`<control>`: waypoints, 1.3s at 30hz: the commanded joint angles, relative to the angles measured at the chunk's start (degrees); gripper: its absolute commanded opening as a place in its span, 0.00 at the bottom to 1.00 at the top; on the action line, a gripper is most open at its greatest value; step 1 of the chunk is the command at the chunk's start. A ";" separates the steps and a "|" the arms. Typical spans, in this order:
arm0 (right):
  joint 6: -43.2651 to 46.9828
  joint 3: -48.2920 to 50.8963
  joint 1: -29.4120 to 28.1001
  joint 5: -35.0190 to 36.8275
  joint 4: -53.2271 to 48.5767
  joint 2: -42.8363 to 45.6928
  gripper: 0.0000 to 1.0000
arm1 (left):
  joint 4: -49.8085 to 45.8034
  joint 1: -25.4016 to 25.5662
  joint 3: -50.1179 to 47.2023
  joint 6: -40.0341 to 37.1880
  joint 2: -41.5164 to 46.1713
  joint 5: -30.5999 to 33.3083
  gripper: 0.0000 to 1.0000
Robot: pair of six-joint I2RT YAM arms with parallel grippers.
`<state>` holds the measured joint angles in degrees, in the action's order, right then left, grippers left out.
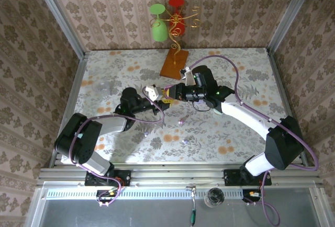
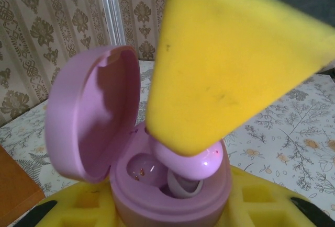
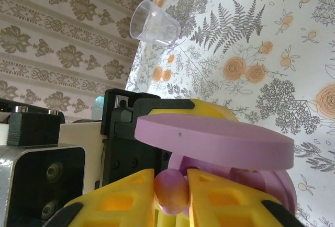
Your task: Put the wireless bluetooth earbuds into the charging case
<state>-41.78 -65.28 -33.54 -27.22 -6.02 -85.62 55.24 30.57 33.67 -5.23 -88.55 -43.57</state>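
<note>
Your left hand (image 1: 149,100) clamps the open purple charging case (image 2: 167,206) while your right hand (image 3: 171,185), just above, pinches a purple earbud (image 2: 191,161) into it, unreleased; the socket (image 2: 139,167) beside it stands empty.

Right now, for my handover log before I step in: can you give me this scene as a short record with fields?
left gripper: shut on the oval lilac plastic charging case
case lid: hinged open
right gripper: yellow foam pads closed on a glossy purple earbud
earbud position: tilted in the case's mouth, beside an empty well
also there: clear plastic cup on the floral table
</note>
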 commanded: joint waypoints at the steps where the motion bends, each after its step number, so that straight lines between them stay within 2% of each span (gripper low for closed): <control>1: 1.47 -0.19 -0.30 2.14 -3.49 -0.33 0.26 | 0.31 0.11 1.86 -1.00 1.33 0.30 0.33; 8: 2.82 -0.73 -0.21 3.71 -4.70 0.88 0.29 | 0.04 0.19 1.57 -1.09 1.64 0.27 0.33; 17: 4.63 2.37 0.38 5.42 -2.06 5.47 0.48 | 0.23 -0.11 1.16 -1.30 1.42 0.70 0.33; 21: 4.45 6.14 1.13 9.08 -0.82 10.16 0.51 | 1.88 -1.49 -0.02 -0.49 1.60 0.94 0.33; 25: 4.81 8.80 1.28 15.42 -4.68 11.87 0.52 | 3.50 -3.85 -1.65 0.68 2.59 0.79 0.33; 30: 4.55 10.13 1.54 20.72 -9.73 8.32 0.51 | 7.87 -8.53 -3.85 3.38 3.00 0.08 0.33; 39: -6.57 14.94 3.74 14.53 -5.05 -0.36 0.39 | 3.12 -9.39 -4.84 0.58 6.28 0.70 0.33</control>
<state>-43.90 -52.01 -29.87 -10.96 -12.64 -84.62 58.72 21.28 29.61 -3.49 -83.79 -42.59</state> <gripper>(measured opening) 0.396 0.360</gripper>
